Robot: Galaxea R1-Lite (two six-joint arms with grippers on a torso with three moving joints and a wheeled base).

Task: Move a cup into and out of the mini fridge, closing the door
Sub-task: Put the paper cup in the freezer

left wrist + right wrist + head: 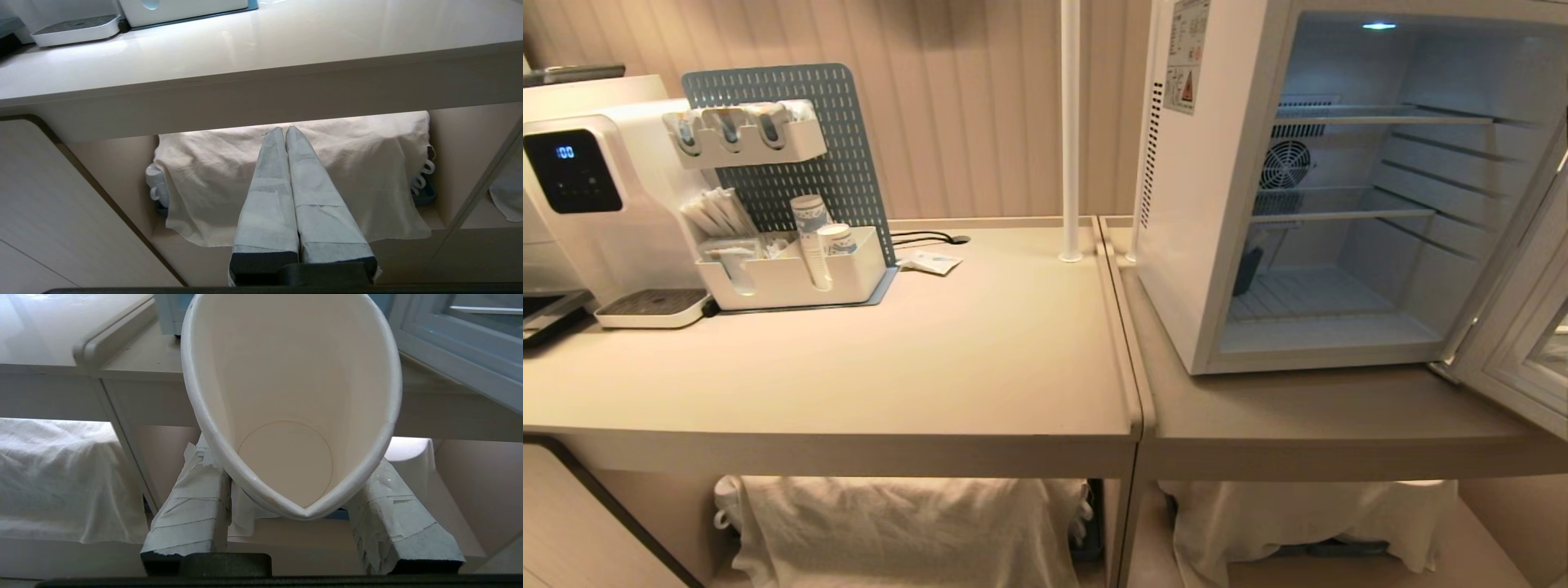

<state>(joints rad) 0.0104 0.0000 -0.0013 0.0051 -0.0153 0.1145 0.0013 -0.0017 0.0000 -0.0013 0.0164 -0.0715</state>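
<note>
While the white boxy mini fridge (1209, 245) stands at the right of the head view with its tinted glass door (1515, 351) swung wide at the right edge, I have the small white paper cup (286, 416) clamped in the right gripper (292, 498). Its taped jaws stand half open, pinching the cup's rim into a point in the centre of the right wrist view, below the beige tabletop (135, 359). The left gripper (286, 134) hangs parked low, jaws pressed together and empty. I judge this the carrying-in step: next I must lift the cup above the tabletop and reach into the lit cavity without crushing it further.
</note>
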